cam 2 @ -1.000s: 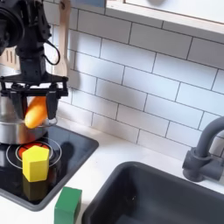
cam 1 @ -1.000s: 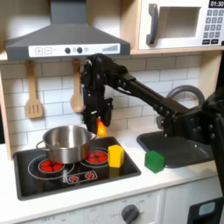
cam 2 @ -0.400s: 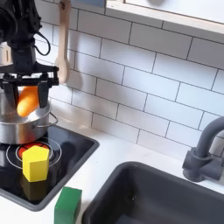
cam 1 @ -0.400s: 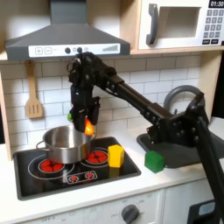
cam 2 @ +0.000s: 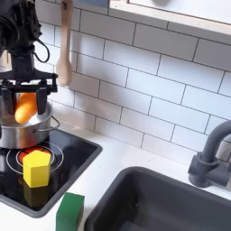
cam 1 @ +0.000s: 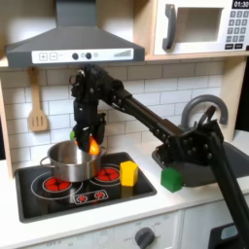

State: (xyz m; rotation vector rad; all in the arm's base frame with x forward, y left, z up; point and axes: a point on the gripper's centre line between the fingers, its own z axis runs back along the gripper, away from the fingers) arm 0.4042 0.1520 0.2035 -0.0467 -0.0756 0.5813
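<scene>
Nearest the camera in the second exterior view, a green block sits on the white counter just beside the dark sink, and behind it a yellow block stands on the black stovetop over a red burner ring. In the first exterior view the same green block lies between the stovetop and the sink, with the yellow block near the stovetop's right edge. Further back stands the silver pot, its rim just below the gripper. The gripper is clamped on an orange carrot-like piece, which hangs tilted over the pot, right at its rim; whether it touches the metal cannot be told. Behind, a wooden spoon hangs on the white tiled wall, and a wooden spatula hangs at the first exterior view's left, under the grey range hood.
</scene>
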